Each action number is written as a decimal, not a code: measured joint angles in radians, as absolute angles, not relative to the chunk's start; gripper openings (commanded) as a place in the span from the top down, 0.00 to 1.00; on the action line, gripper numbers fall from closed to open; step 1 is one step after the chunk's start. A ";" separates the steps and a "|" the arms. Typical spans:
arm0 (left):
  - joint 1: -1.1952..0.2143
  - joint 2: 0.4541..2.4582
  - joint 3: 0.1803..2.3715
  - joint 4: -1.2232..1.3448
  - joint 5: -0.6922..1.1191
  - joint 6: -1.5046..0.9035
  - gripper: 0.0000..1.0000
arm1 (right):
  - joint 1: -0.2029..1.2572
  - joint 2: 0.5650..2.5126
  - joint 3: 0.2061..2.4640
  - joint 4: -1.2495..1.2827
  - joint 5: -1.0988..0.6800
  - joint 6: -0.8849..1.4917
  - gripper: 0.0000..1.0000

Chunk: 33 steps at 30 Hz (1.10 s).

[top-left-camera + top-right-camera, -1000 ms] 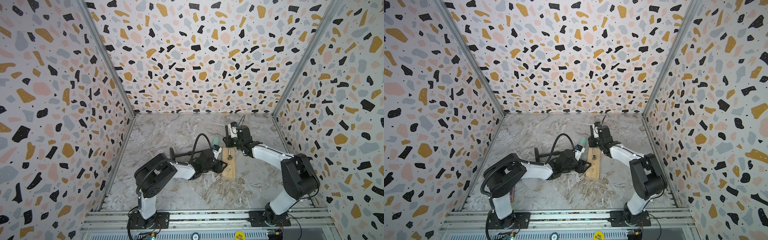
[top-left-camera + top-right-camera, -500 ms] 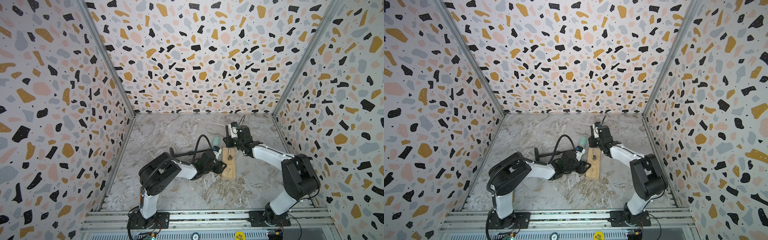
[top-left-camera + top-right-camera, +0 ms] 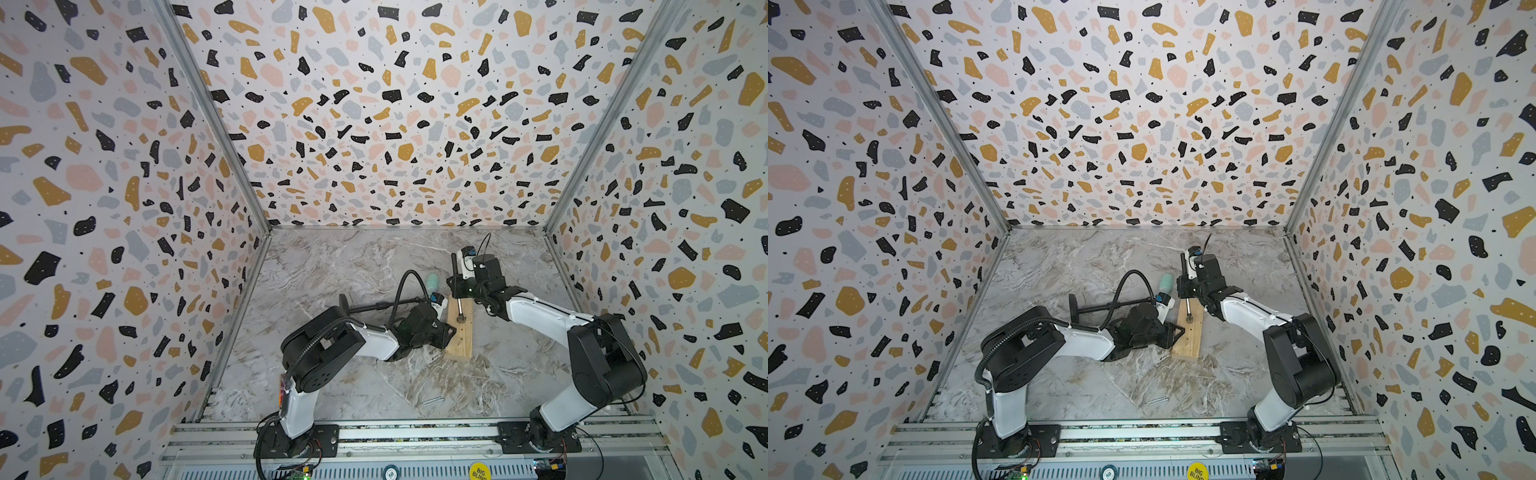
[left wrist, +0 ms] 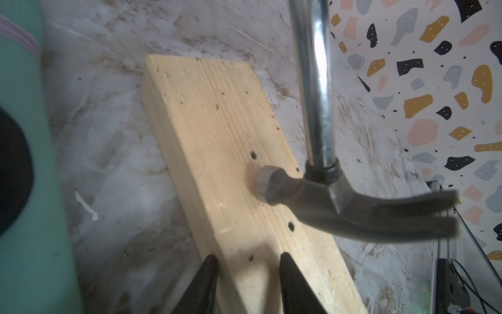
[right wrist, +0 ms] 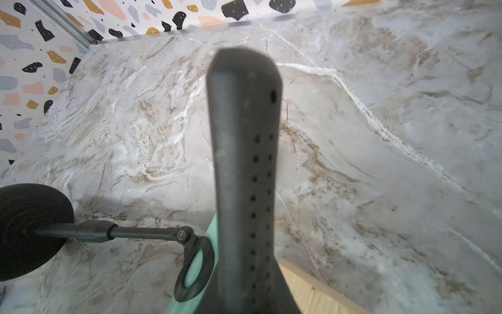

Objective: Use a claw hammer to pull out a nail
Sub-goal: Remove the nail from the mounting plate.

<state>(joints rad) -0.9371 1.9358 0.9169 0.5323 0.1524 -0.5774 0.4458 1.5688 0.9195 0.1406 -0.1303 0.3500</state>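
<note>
Marble tabletop [image 3: 353,266], claw hammer [image 3: 460,309] in right tool [image 3: 457,289], head on block [image 3: 463,343]

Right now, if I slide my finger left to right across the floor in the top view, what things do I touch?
First the long black rod with a disc at one end → mint-green tool → wooden block. The claw hammer overlaps the block, so I skipped it.
</note>
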 measured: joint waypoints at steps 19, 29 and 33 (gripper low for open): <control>-0.937 1.937 0.917 0.533 0.151 -0.592 0.61 | 0.632 1.234 0.546 0.441 0.255 0.333 1.00; -0.938 1.947 0.933 0.529 0.152 -0.592 0.61 | 0.712 1.188 0.463 0.540 0.367 0.265 1.00; -0.938 1.947 0.933 0.528 0.152 -0.592 0.61 | 0.747 1.156 0.423 0.575 0.415 0.234 1.00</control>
<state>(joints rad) -0.9379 1.9472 0.9333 0.5282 0.1520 -0.5919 0.7467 1.1564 0.4229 0.5751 0.4149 0.2344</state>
